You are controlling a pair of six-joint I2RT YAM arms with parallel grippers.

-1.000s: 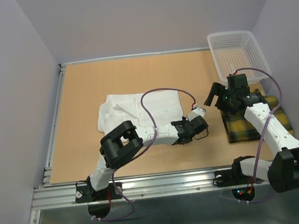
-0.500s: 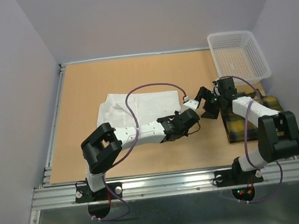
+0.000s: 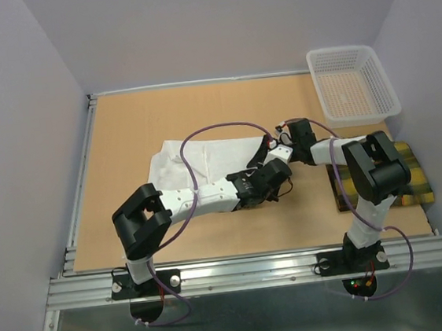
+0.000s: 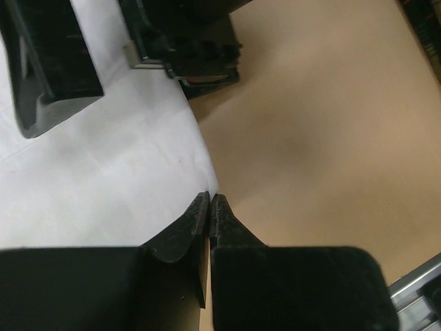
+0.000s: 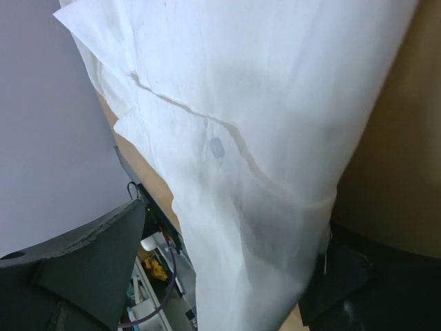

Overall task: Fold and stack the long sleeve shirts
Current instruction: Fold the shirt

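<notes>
The white long sleeve shirt (image 3: 197, 162) lies folded left of the table's middle. My left gripper (image 3: 275, 168) is shut, its tips (image 4: 209, 200) raised at the shirt's right edge (image 4: 103, 179); I see no cloth pinched between them. Just beyond it, my right gripper (image 3: 276, 147) stands open, with the shirt's edge (image 5: 262, 158) lying between its wide-apart fingers (image 5: 83, 262). In the left wrist view the right gripper (image 4: 124, 48) shows at the top. The plaid long sleeve shirt (image 3: 412, 165) lies folded at the right, partly behind the right arm.
A white mesh basket (image 3: 352, 82) stands at the back right corner. The aluminium rail (image 3: 255, 268) runs along the near edge. Purple cables loop over both arms, and the arms crowd together just right of the white shirt.
The right arm has swung left from above the plaid shirt to the white shirt's right edge. The left gripper, still shut, has risen and moved slightly left and away to that same edge.
</notes>
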